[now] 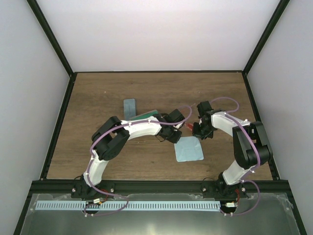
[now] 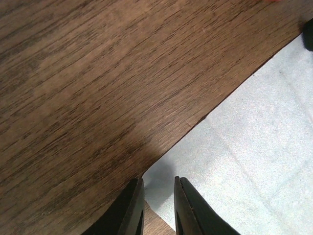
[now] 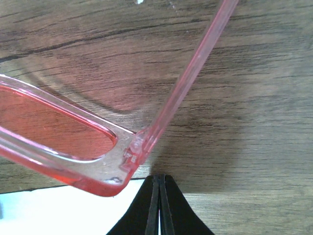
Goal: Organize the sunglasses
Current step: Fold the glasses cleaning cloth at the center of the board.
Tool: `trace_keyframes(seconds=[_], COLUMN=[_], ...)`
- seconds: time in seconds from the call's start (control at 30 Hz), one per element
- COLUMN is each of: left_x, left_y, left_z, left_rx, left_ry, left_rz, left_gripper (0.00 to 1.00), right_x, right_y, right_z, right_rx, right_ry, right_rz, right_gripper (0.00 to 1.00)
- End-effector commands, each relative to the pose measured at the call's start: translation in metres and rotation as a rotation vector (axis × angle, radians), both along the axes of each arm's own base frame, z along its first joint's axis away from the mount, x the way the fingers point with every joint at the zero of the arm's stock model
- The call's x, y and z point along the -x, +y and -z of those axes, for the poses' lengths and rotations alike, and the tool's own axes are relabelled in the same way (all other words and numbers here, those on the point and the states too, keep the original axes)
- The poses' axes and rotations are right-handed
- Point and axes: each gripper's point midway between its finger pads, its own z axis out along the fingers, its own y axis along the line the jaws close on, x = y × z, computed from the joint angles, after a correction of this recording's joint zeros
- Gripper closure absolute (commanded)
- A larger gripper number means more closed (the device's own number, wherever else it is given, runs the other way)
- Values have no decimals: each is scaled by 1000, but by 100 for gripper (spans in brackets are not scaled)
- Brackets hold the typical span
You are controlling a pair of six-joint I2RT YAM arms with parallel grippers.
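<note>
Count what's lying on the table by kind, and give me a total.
Sunglasses, red-framed: 1
Oblong cases: 2, one blue-grey, one greenish and partly hidden
Light-blue cloth: 1
Total: 4

Found a brown wood-grain table [image 1: 98,98] bearing a light-blue square cloth [image 1: 189,150] right of centre, a grey-blue oblong case [image 1: 129,108] farther back, a partly hidden green item [image 1: 149,115] beside it, and red-framed sunglasses [image 3: 122,152] near the cloth's far edge.
</note>
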Motion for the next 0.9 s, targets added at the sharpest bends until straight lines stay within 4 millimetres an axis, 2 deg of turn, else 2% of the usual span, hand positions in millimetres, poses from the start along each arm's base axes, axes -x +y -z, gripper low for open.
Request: trace_keyframes(seconds=[0.0, 0.2, 0.33, 0.67, 0.87], left_x=[1, 4, 5, -3, -2], left_y=[-5, -9, -11, -18, -21], left_z=[6, 11, 10, -23, -35], left_rx=[-5, 0, 11, 60, 84], left_ry=[15, 28, 35, -10, -11], left_rz=[7, 31, 35, 16, 13], left_gripper=[85, 96, 96, 96, 96], right_x=[3, 4, 4, -5, 1], right_y=[3, 4, 4, 10, 11], right_z=[3, 4, 3, -24, -32], right_rx=[2, -3, -4, -45, -69], right_ry=[21, 24, 20, -70, -82], right_rz=[-12, -16, -19, -22, -24], right_gripper=[99, 99, 99, 99, 99])
